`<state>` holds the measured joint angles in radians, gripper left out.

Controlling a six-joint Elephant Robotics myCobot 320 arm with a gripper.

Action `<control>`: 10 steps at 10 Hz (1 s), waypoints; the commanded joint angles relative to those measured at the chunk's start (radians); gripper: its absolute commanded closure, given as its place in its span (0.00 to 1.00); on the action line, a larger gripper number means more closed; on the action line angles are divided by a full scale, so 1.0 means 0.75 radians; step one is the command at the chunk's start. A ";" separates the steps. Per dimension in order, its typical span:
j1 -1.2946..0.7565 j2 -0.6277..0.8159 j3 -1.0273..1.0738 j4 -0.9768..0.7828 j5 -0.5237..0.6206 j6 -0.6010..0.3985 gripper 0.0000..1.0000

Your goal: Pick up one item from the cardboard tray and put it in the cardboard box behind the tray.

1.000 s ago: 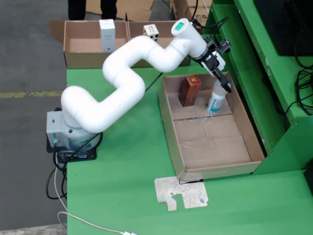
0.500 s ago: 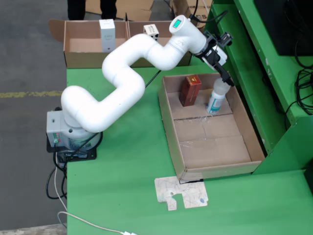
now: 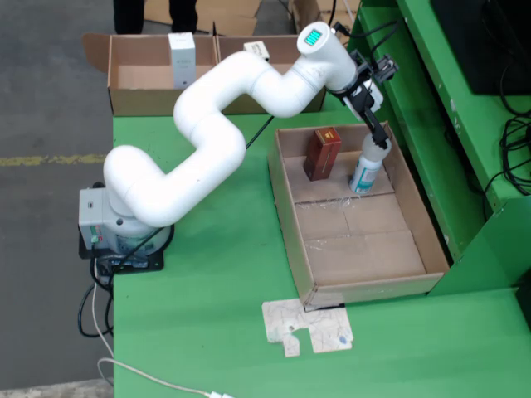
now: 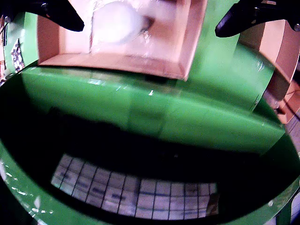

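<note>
An open cardboard tray (image 3: 286, 217) lies on the green table. At its far end stand a brown box (image 3: 322, 152) and a white bottle (image 3: 365, 168) with a teal label. My gripper (image 3: 378, 138) hangs just above the bottle's cap, pointing down at it. In the wrist view the black fingers (image 4: 61, 14) are spread wide, and the gripper (image 4: 149, 26) is open with the blurred white bottle cap (image 4: 115, 21) below, nearer the left finger. Behind the tray sits the cardboard box (image 3: 137, 93), holding a white carton (image 3: 182, 58).
A green frame (image 3: 431, 124) rises close along the tray's right side. A flat cardboard scrap (image 3: 309, 327) lies in front of the tray. My base (image 3: 116, 228) stands at the table's left edge, with cables (image 3: 124, 365) trailing below. A small dotted box (image 3: 257, 50) sits behind my arm.
My wrist has risen and swung slightly back and to the right, so the fingers reach less far down the bottle. The bottle and brown box have not moved.
</note>
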<state>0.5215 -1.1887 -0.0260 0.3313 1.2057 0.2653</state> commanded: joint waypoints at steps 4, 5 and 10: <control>-0.087 0.191 0.035 -0.534 0.304 -0.011 0.00; -0.087 0.191 0.035 -0.534 0.304 -0.011 0.00; -0.105 0.221 0.035 -0.615 0.319 -0.015 0.00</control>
<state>0.4524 -1.0737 -0.0260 -0.1241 1.4402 0.2592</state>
